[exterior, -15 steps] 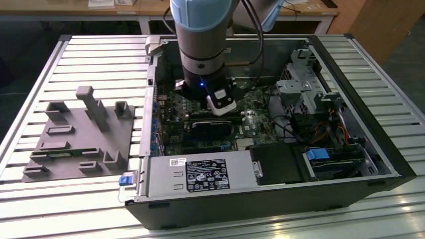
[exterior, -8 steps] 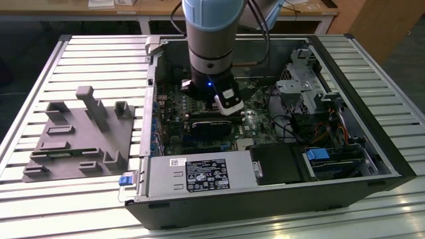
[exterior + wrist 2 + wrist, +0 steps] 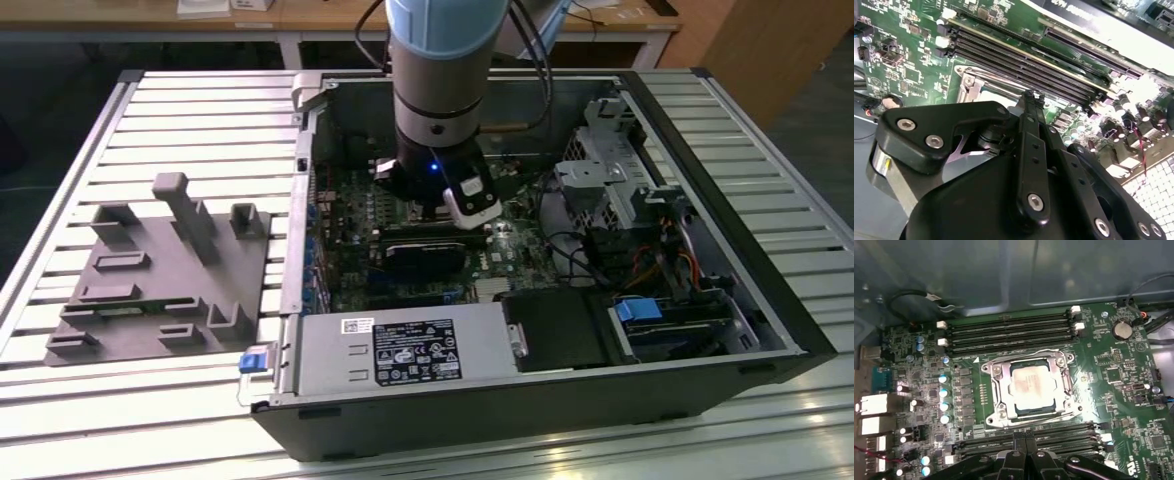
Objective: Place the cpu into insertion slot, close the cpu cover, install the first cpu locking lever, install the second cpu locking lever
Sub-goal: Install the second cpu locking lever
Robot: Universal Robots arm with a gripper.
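Note:
In the first wrist view the cpu (image 3: 1033, 388) lies flat in the insertion slot (image 3: 999, 412), its silver-grey top showing through the window of the cpu cover (image 3: 1063, 390). The cover lies down flat around the chip. Thin metal levers (image 3: 1024, 352) run along the cover's edges; whether they are latched I cannot tell. My gripper (image 3: 1025, 434) is shut with nothing between its fingers, hovering over the memory slots beside the socket. The second wrist view shows the closed gripper (image 3: 1032, 96) just off the socket's corner (image 3: 974, 82). In the exterior view the gripper (image 3: 430, 212) hangs inside the open computer case.
Long black memory slots (image 3: 1011, 330) flank the socket on two sides. A black card (image 3: 424, 252) and the power supply (image 3: 400, 350) lie nearer the exterior view's front. A drive cage (image 3: 601, 180) stands on the exterior view's right, a grey fixture block (image 3: 160, 270) on its left.

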